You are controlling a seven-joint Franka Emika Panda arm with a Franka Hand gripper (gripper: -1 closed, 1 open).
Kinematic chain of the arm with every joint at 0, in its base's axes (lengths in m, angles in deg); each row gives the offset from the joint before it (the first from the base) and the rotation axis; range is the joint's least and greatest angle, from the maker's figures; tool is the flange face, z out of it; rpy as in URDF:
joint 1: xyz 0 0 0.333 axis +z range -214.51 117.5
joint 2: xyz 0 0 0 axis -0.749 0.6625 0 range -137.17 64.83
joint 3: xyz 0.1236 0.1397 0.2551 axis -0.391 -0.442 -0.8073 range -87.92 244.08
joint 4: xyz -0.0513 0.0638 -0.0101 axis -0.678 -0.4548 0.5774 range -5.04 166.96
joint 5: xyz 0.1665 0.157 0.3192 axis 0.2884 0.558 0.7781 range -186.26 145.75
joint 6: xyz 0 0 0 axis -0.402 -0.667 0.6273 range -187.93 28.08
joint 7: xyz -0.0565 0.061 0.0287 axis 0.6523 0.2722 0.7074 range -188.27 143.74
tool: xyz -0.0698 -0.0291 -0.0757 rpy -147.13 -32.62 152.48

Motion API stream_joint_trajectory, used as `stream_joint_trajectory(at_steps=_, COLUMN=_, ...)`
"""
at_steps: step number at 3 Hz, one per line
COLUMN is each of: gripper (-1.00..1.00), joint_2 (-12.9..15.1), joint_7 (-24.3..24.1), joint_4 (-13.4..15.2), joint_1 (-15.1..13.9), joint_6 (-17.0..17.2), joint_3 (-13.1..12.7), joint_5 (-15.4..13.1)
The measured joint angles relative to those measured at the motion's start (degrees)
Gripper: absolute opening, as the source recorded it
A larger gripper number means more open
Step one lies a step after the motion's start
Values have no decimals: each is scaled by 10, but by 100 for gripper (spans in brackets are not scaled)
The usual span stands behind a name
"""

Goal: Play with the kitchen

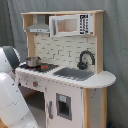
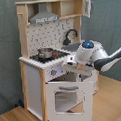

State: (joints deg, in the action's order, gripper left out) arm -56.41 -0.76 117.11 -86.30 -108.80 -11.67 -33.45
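Note:
The kitchen is a tall white and light-wood toy with a grey range hood and a black faucet. A small metal pot stands on the stovetop, and the grey sink lies beside it. In the second exterior view my gripper sits at the front edge of the counter, just above the oven door, which leans outward. In the first exterior view only my white arm shows, and it hides the oven front.
A white microwave door stands open at the empty upper shelf. A cupboard door is shut under the sink. A dark curtain hangs behind the toy. The wooden floor lies on the second exterior view's right, under my arm.

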Motion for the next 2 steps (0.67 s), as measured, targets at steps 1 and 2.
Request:
stream_joint_trajectory(at_steps=1, gripper=100, joint_2=-16, joint_7=-7, joint_4=-5, joint_1=32, joint_6=39, joint_3=33, joint_5=-26)
stream_joint_trajectory(at_steps=2, gripper=100, joint_2=-43, joint_7=-8, joint_4=-14, joint_1=64, joint_6=87, joint_3=67, joint_5=-50)
